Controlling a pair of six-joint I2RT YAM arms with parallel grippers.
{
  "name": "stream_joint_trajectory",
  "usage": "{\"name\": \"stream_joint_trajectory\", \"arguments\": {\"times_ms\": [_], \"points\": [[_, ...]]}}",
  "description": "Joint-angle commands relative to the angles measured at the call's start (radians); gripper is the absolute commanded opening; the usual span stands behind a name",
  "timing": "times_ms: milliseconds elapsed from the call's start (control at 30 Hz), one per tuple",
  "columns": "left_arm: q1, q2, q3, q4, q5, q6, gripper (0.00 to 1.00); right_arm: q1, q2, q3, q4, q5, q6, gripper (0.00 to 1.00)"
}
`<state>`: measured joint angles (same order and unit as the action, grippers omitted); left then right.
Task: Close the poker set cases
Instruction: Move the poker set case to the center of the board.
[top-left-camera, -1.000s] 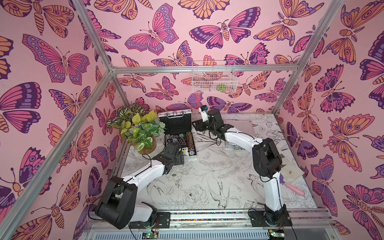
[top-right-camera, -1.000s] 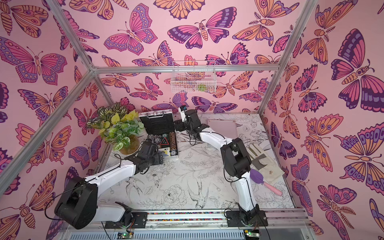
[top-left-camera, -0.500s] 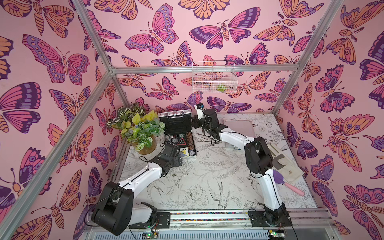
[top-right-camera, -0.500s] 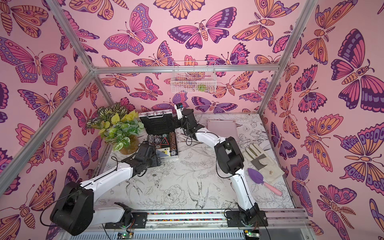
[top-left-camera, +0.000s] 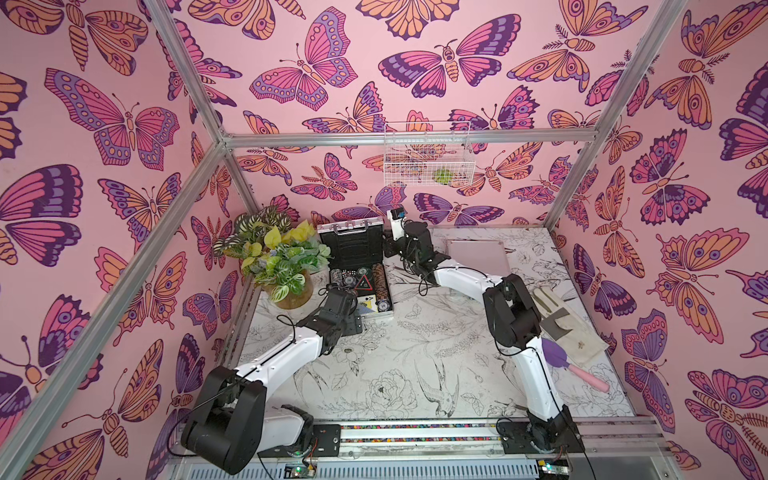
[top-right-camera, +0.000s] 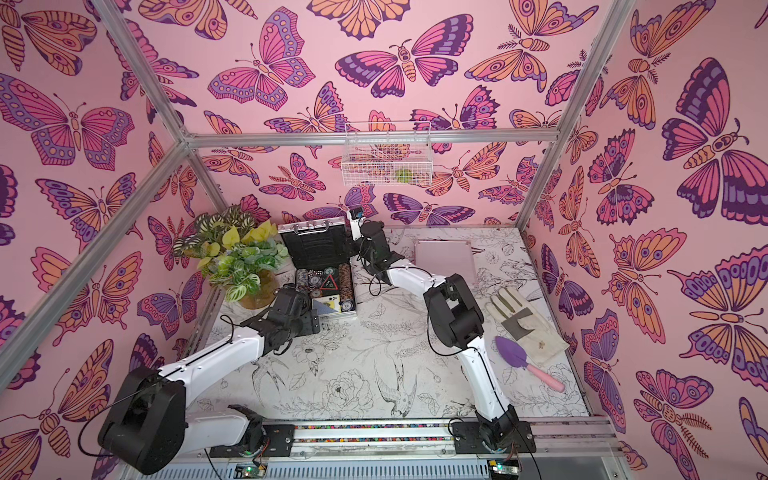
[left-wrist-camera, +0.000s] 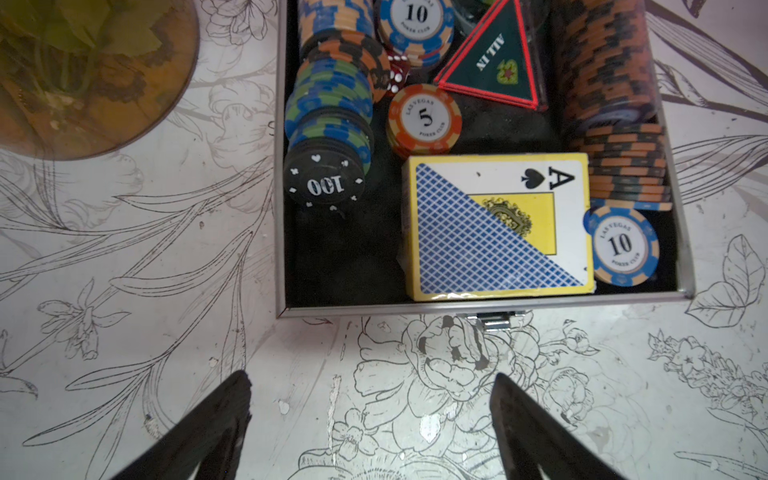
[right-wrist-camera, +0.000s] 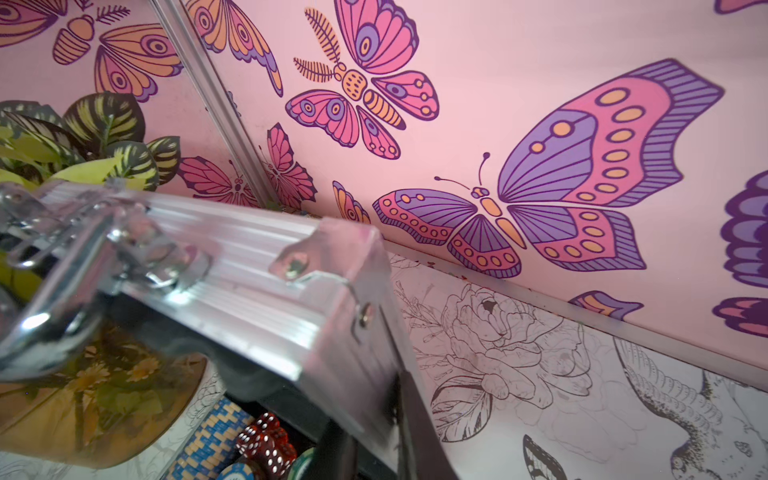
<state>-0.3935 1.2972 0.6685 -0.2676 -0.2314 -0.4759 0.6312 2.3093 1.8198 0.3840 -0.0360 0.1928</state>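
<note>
Pincer check, both top views. Find right pincer (top-left-camera: 385, 249) at 11 o'clock on the surface (top-left-camera: 415, 353), set against the 3 o'clock edge of the raised lid (top-left-camera: 351, 247). Locate open case (top-left-camera: 378, 317) under that lid, contents exposed, hinge toward 12 o'clock. Locate second case (top-left-camera: 476, 259) at 1 o'clock: flat, lid down, apparently already closed. Note potted plant (top-left-camera: 282, 266) at 10 o'clock, leaves just beside the lid's 9 o'clock edge; cannot tell whether touching. Expect free room toward 6 o'clock. Disregard glove (top-left-camera: 569, 328) and trowel (top-left-camera: 573, 368) at 3 to 4 o'clock, well apart.

Left wrist view. Read left pincer (left-wrist-camera: 372, 376) as spread wide, holding nothing, above bare surface just short of the case's front wall. Judged purpose: parked outside the lid's closing arc, near the latch (left-wrist-camera: 496, 322). Check card box (left-wrist-camera: 498, 226) and chips (left-wrist-camera: 328, 108) against rim height; cannot tell whether all sit below it.

Right wrist view. Read right pincer as clamped: lid's side wall pinched between dark fingers (right-wrist-camera: 415, 424), near the corner. Judged reason for the side grip: front edge, with its handle (right-wrist-camera: 41, 324), left free to meet the base. Swing down toward 6 o'clock; watch the leaves.
</note>
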Motion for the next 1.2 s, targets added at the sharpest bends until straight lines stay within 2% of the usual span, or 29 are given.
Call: {"name": "stream_joint_trajectory", "arguments": {"times_ms": [0,100,333,800,1033,1167], "points": [[0.006,-0.013,-0.018,-0.028,0.001,0.005,0.9,0.0,-0.034,-0.03,0.04,0.053,0.001,0.12],[0.006,-0.01,-0.02,-0.028,0.003,0.005,0.9,0.0,-0.044,-0.043,0.043,0.071,-0.009,0.0],[0.005,-0.013,-0.027,-0.028,0.004,0.008,0.9,0.001,-0.079,-0.074,0.033,0.134,-0.038,0.0],[0.006,0.0,-0.024,-0.025,0.017,0.016,0.89,0.001,-0.215,-0.257,0.044,0.418,-0.147,0.0],[-0.002,0.043,-0.013,-0.003,0.092,0.05,0.89,-0.005,-0.279,-0.311,-0.025,0.534,-0.178,0.0],[-0.03,0.062,-0.006,0.026,0.12,0.08,0.89,-0.021,-0.318,-0.37,-0.034,0.531,-0.181,0.0]]}}
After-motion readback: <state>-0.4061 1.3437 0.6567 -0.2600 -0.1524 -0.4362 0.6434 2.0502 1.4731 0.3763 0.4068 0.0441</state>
